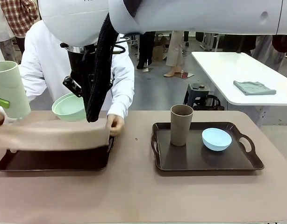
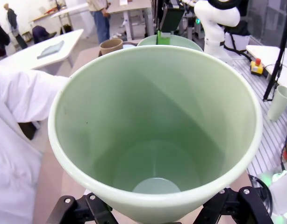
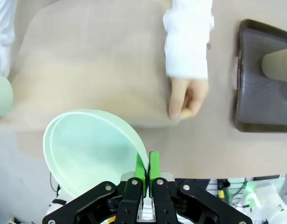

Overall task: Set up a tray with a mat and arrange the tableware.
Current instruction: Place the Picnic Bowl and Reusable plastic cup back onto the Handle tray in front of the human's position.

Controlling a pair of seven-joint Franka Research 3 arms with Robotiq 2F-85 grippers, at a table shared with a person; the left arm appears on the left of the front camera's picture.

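- The worktop (image 1: pixel 134 196) carries two dark trays; the left tray (image 1: pixel 50 164) is the landmark here.
- A beige mat (image 1: pixel 50 133) is held stretched over the left tray. A person's hand (image 1: pixel 115 125) pinches its corner at the tray's right end, and whether the mat touches the tray cannot be told.
- The left tray's dark floor shows below the mat's near edge.
- The right tray (image 1: pixel 237 161) lies well to the right of the left tray. In it stand a brown tumbler (image 1: pixel 181 124), upright, and the pale blue bowl (image 1: pixel 216 139) just beside that.
- The mint green tumbler (image 2: pixel 153 140) hangs above the left tray's left end, mouth up. The left tool (image 2: pixel 157 212) grips it, jaws spread wide around its lower part, and its bare bottom is visible inside.
- The mint green bowl (image 3: pixel 87 149) hangs tilted in the air on the near side of the mat. The right tool (image 3: pixel 147 169) pinches its rim between nearly closed green pads (image 3: pixel 154 164).
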